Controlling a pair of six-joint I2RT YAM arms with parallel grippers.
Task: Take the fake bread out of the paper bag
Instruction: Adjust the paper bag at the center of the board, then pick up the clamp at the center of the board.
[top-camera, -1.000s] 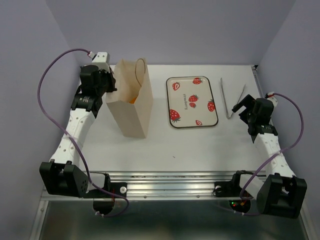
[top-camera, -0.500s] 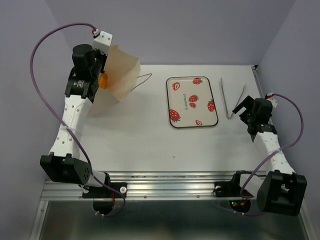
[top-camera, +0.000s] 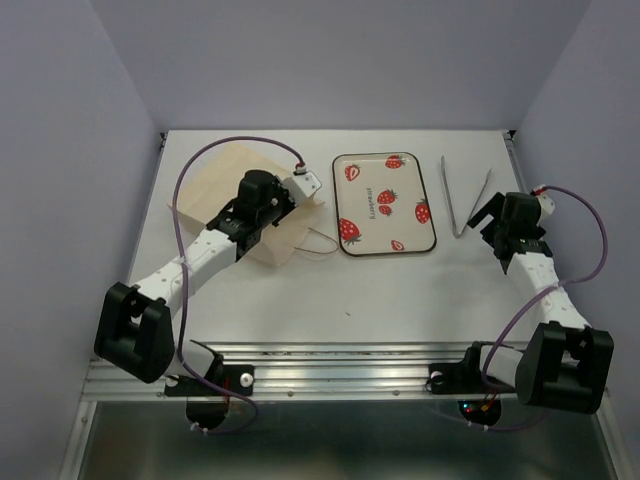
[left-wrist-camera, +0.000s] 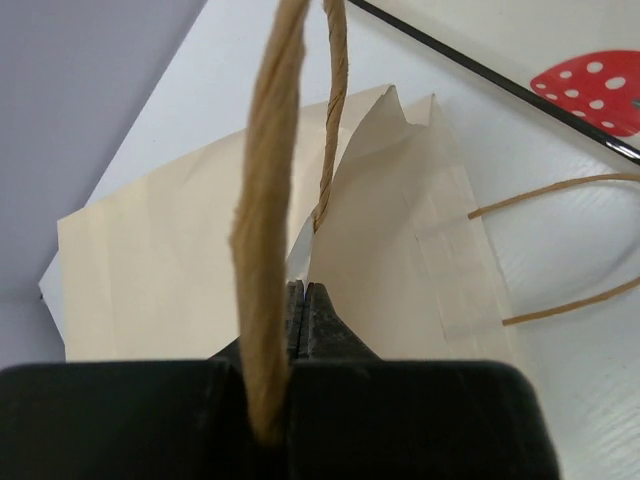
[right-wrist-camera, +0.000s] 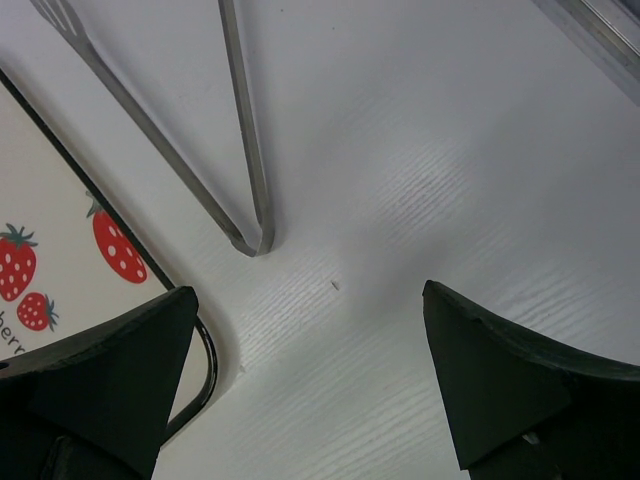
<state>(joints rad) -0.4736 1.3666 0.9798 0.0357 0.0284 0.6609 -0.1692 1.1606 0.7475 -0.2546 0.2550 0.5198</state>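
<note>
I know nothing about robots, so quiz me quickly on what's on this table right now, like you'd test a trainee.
1. True or false: the paper bag stands upright.
2. Which gripper has its jaws open? A: left gripper; B: right gripper.
3. Fill in: the metal tongs lie on the ___ side of the strawberry tray.
Key: 1 false, it lies on its side; 2 B; 3 right.

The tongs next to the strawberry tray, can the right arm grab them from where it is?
Probably yes. The right gripper is open, and the tongs lie on the table just ahead of its fingers with nothing between them.
</note>
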